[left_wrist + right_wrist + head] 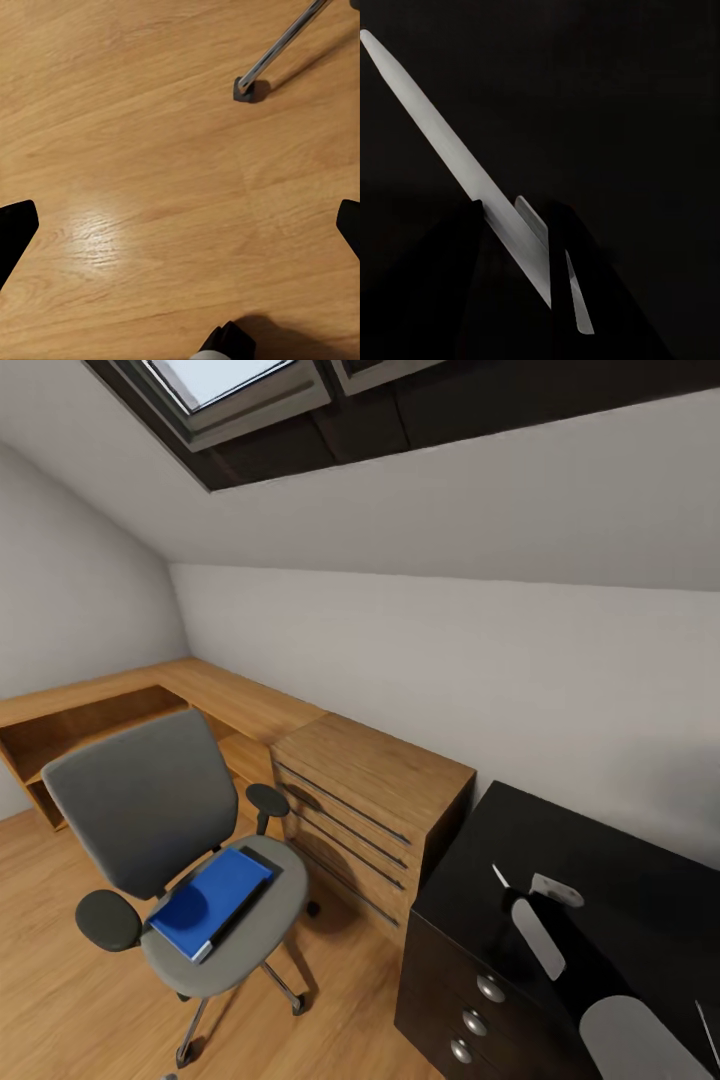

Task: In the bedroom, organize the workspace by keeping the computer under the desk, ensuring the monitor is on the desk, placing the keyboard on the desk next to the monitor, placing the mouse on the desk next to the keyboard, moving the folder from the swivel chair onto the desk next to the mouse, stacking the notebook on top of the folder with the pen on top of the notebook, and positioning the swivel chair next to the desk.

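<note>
The grey swivel chair [140, 800] stands on the wood floor at the left, apart from the desk. The blue folder [212, 900] lies flat on its seat. The black desk [600, 840] with three silver-knobbed drawers [490, 988] fills the lower right corner. My right gripper [514, 214] hovers over the dark desk top, shut on a slim white pen [442, 127] that sticks out past its fingers. In the head view that gripper [515, 895] is dark against the desk. My left gripper [180, 225] hangs open over bare floor, near a chrome chair leg [281, 45].
A wooden chest [370, 810] with long bar handles stands between chair and desk. A low wooden shelf unit [120, 710] runs along the left and back walls. The ceiling slopes down, with a skylight [230, 385] above. A caster [244, 88] ends the chair leg.
</note>
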